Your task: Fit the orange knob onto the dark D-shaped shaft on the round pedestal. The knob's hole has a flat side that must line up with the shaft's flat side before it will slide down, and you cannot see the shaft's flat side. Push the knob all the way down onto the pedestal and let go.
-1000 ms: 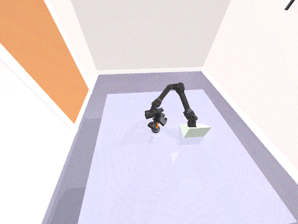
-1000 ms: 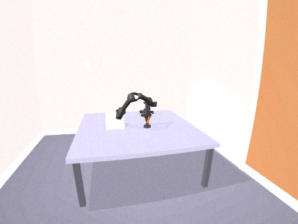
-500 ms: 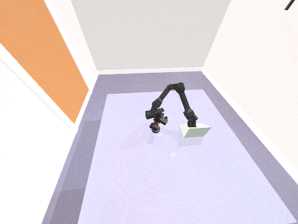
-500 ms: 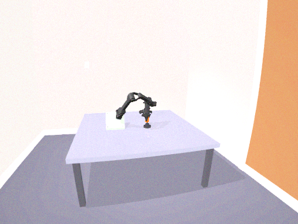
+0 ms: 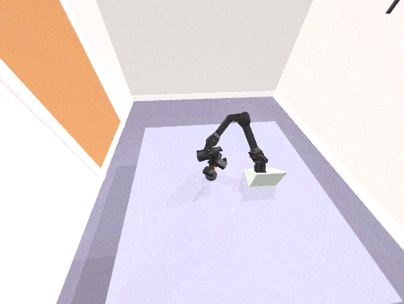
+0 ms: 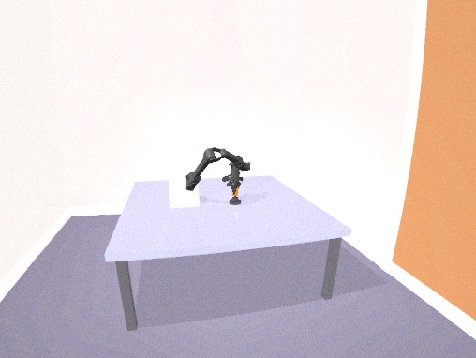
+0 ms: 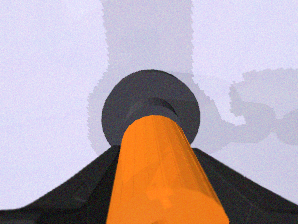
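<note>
The orange knob is upright between the fingers of my gripper, which is shut on it. In the top view only a sliver of orange shows among the dark gripper parts. The round dark pedestal stands on the table under the knob. In the wrist view a dark raised round part at the pedestal's middle shows just past the knob's far end. In the exterior view the knob is above the pedestal's wide base. The shaft's flat side and the knob's hole are hidden.
The arm's base stands at a pale green-white block, to the pedestal's right in the top view and to its left in the exterior view. The pale lilac table carries both. Arm shadows fall around the pedestal.
</note>
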`<state>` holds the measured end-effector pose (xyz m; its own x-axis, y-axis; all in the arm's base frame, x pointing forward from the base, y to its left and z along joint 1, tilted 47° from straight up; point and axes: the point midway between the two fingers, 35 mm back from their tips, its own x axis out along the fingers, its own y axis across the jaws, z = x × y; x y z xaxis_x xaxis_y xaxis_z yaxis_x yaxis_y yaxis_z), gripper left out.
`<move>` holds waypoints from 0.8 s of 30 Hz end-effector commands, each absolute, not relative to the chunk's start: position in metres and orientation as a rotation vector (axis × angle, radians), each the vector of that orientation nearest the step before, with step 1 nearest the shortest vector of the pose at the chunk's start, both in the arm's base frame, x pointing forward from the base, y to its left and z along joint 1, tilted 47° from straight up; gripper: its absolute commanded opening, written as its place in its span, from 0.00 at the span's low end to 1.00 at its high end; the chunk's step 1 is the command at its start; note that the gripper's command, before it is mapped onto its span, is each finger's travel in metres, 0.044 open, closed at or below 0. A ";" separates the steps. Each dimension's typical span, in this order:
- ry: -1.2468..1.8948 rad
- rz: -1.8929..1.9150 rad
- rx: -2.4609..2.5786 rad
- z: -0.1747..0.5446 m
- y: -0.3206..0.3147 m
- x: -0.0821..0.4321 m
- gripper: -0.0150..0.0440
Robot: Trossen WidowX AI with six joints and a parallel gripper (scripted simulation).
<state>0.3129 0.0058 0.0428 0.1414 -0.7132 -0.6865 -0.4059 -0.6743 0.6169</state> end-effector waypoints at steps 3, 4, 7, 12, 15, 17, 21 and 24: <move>-1.083 -1.543 2.142 0.042 0.006 0.314 0.25; -1.083 -1.543 2.142 0.042 0.006 0.314 0.25; -1.083 -1.543 2.142 0.043 0.007 0.314 0.25; -1.083 -1.544 2.142 0.044 0.009 0.313 0.25; -1.029 -1.555 2.106 0.044 0.010 0.313 0.25; -0.960 -1.568 2.059 0.044 0.010 0.313 0.25; -0.878 -1.581 2.001 0.043 0.009 0.314 0.25; -0.878 -1.580 2.001 0.042 0.007 0.314 0.25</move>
<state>0.3135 0.0079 0.0429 0.1437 -0.7130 -0.6863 -0.2214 -0.6991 0.6799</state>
